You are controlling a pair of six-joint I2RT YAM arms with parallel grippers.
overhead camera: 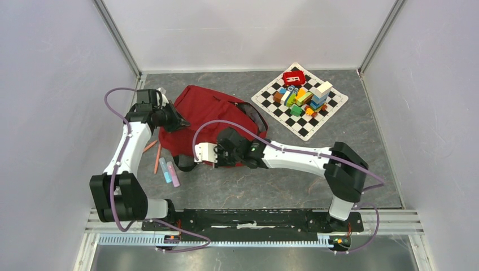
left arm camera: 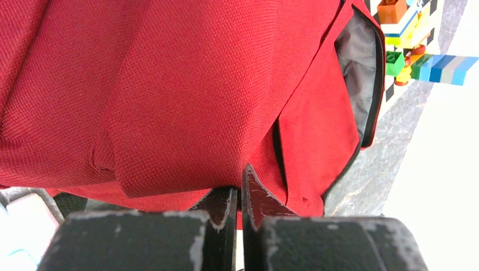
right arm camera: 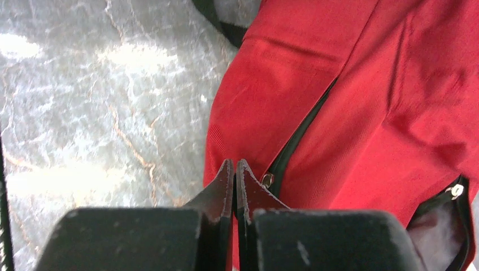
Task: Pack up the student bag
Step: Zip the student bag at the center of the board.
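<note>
The student bag (overhead camera: 206, 110), dark red with black zippers, lies flat in the left half of the table. My left gripper (overhead camera: 179, 121) is at its left side. In the left wrist view that gripper (left arm camera: 240, 182) is shut, with a fold of the red fabric (left arm camera: 169, 101) caught at its tips. Grey lining (left arm camera: 357, 62) shows through an open zipper. My right gripper (overhead camera: 195, 153) is at the bag's near edge. It (right arm camera: 234, 164) is shut right beside a black zipper (right arm camera: 294, 144) and a small metal ring (right arm camera: 267, 180). I cannot tell whether anything thin is pinched.
A checkered mat (overhead camera: 330, 107) with several coloured toy blocks (overhead camera: 305, 97) lies at the back right. Left of the bag lie a blue highlighter (overhead camera: 165, 169), a pink one (overhead camera: 174, 175) and orange pencils (overhead camera: 157, 160). Grey walls close in both sides.
</note>
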